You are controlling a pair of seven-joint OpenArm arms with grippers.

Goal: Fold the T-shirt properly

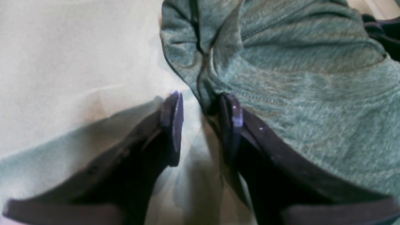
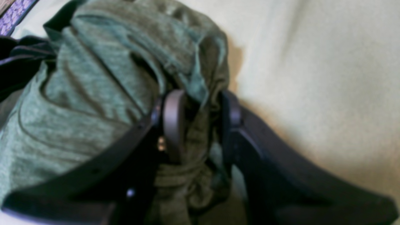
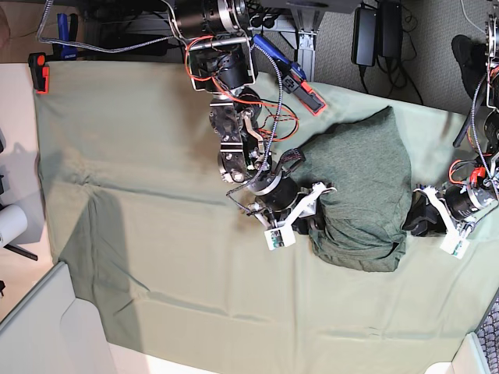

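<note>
The T-shirt lies bunched in a dark grey-green heap on the table, right of centre in the base view. My right gripper is at the heap's near left edge, its fingers closed on a gathered fold of the T-shirt. In the base view this right gripper presses into the shirt's lower left side. My left gripper is open at the opposite edge, with pale cloth showing in the gap. One of its fingers touches the T-shirt's hemmed fold. The base view puts the left gripper at the heap's lower right.
A pale mint-green table cloth covers the table, creased at the left. A red and black clamp sits at the cloth's far left corner. Black power bricks and cables lie beyond the far edge. A white panel stands at the lower left.
</note>
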